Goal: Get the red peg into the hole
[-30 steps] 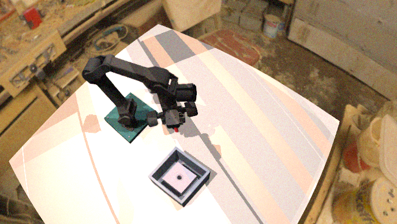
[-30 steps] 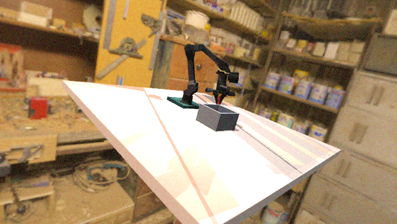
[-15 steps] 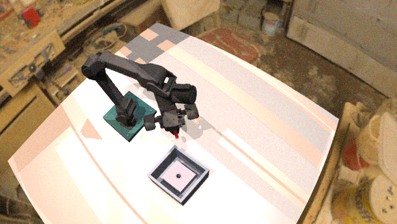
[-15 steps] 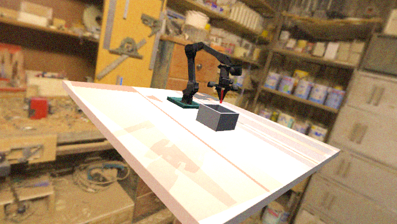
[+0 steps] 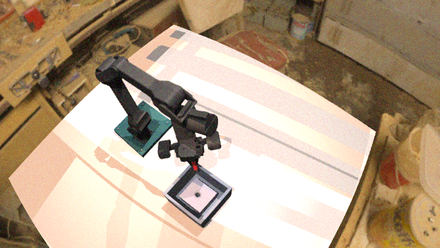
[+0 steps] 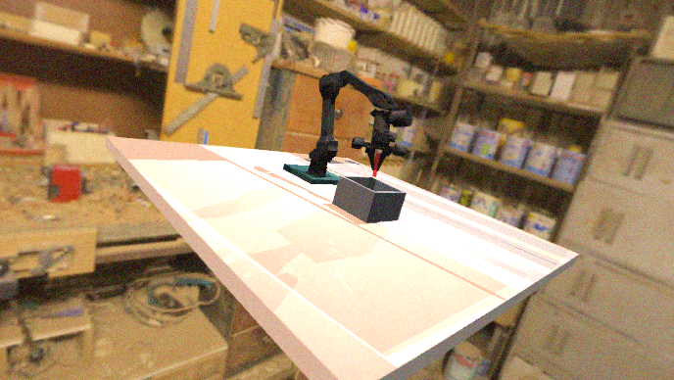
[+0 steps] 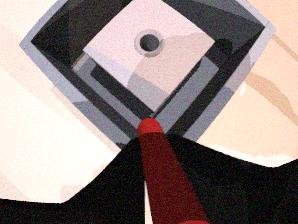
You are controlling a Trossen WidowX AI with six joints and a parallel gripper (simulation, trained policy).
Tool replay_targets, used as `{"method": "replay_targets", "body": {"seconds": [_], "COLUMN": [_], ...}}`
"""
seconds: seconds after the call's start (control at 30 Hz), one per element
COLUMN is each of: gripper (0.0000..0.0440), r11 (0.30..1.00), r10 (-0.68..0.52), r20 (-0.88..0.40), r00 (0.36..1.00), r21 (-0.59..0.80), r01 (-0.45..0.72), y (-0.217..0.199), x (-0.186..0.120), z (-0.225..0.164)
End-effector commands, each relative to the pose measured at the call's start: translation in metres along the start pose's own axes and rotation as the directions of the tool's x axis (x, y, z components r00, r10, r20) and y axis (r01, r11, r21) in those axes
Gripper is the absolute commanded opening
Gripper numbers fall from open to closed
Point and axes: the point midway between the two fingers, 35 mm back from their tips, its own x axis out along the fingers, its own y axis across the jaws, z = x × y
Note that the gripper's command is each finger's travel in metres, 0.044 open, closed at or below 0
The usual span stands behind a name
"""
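Tool (image 5: pixel 194 162) (image 6: pixel 376 166) nearly shut on red peg (image 5: pixel 195 166) (image 6: pixel 375 164) (image 7: pixel 167 172)

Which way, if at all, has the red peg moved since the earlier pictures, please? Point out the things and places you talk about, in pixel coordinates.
Yes: in the top view the peg (image 5: pixel 195 165) (image 6: pixel 376 164) (image 7: pixel 151 126) has moved toward the box (image 5: pixel 225 195) (image 6: pixel 353 198) (image 7: pixel 75 100), from short of it to its near corner.
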Motion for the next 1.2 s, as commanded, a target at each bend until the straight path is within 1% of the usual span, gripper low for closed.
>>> {"method": "replay_targets", "body": {"seconds": [0.0,0.5,1.0,1.07,1.17], "gripper": [0.0000,0.0005,0.0002,0.0025,0.0092], "r11": [1.000,0.996,0.996,0.996,0.996], "r10": [-0.006,-0.019,-0.051,-0.059,-0.068], "r20": [0.017,0.022,-0.046,-0.054,-0.063], "r00": [1.000,1.000,0.998,0.997,0.996], "r21": [0.018,0.084,0.076,0.066,0.048], "r01": [0.006,0.017,0.054,0.063,0.071], "y": [-0.002,-0.008,-0.011,-0.011,-0.012], "x": [0.006,0.037,0.074,0.079,0.084], "z": [0.013,0.050,0.055,0.055,0.057]}}
